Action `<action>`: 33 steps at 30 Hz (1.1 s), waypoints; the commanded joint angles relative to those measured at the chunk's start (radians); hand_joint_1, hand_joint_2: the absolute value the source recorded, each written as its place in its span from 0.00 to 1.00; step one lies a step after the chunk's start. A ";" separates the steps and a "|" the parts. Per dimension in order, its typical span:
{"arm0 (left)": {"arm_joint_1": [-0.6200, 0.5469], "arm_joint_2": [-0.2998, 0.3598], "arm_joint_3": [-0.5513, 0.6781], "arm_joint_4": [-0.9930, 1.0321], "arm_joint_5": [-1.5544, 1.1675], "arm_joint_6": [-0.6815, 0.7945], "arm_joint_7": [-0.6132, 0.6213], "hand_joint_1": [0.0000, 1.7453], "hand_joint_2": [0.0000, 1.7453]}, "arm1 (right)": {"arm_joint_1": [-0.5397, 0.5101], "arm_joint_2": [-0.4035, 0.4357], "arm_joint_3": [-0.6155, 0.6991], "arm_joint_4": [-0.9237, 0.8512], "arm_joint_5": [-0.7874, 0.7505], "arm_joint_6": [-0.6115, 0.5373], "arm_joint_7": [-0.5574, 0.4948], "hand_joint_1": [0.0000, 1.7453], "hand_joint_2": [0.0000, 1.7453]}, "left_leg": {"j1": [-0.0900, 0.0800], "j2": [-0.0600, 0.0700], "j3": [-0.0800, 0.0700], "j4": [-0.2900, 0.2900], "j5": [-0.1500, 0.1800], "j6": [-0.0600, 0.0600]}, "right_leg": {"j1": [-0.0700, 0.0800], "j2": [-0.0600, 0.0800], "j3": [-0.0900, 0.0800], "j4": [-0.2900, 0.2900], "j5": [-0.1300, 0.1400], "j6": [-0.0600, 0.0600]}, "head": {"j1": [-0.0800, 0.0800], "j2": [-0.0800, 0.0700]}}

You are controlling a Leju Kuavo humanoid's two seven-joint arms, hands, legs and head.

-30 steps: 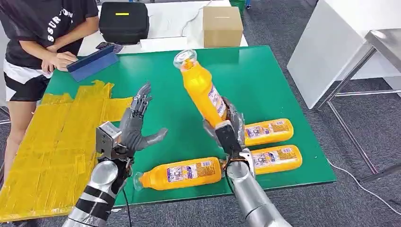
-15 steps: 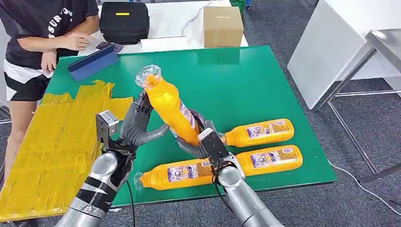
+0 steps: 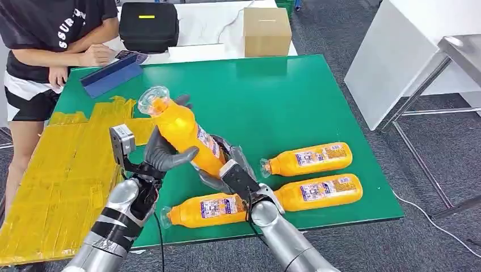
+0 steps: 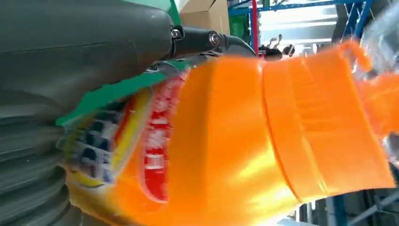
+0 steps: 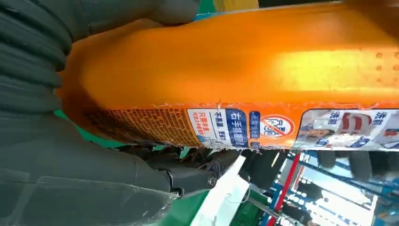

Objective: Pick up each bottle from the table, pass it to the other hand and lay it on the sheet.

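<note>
Two robot hands meet on one orange bottle (image 3: 184,137) held tilted above the green tabletop (image 3: 295,96), its clear cap toward the yellow sheet (image 3: 62,170). The right robot hand (image 3: 227,170) grips the bottle's lower, labelled end with fingers wrapped round it; the left robot hand (image 3: 161,153) has its thumb and fingers closed about the upper body just above. In the left wrist view the orange bottle (image 4: 263,136) lies against the palm. Three more orange bottles lie flat on the tabletop: one (image 3: 212,208) near the front edge, two (image 3: 309,158) (image 3: 320,190) to the right. A person (image 3: 51,34) stands at the far left corner.
</note>
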 commanded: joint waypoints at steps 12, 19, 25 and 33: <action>-0.079 -0.019 0.030 0.113 0.030 0.060 -0.058 1.00 1.00 | -0.063 0.000 0.140 0.116 0.048 -0.071 -0.010 1.00 1.00 | 0.000 0.000 0.002 0.000 -0.001 -0.001 | 0.001 -0.001 0.002 0.000 -0.001 -0.001 | 0.000 0.000; -0.047 -0.015 0.076 0.028 0.038 0.122 -0.077 1.00 1.00 | -0.051 -0.016 0.127 0.105 0.027 -0.086 -0.009 1.00 1.00 | 0.001 0.000 0.003 0.000 -0.001 -0.001 | 0.001 -0.001 0.003 -0.001 -0.001 -0.001 | 0.000 0.000; -0.018 -0.027 0.082 -0.064 -0.014 0.226 -0.134 1.00 1.00 | -0.041 -0.020 0.110 0.092 0.017 -0.099 -0.013 1.00 1.00 | 0.001 -0.001 0.004 0.000 -0.002 -0.001 | 0.001 -0.002 0.004 0.000 -0.002 -0.001 | 0.000 0.000; -0.015 -0.017 0.093 -0.075 -0.007 0.229 -0.135 1.00 1.00 | -0.035 -0.025 0.093 0.061 0.005 -0.112 -0.016 1.00 1.00 | 0.001 -0.001 0.004 0.000 -0.001 -0.001 | 0.001 -0.003 0.005 0.000 -0.002 -0.001 | 0.000 0.000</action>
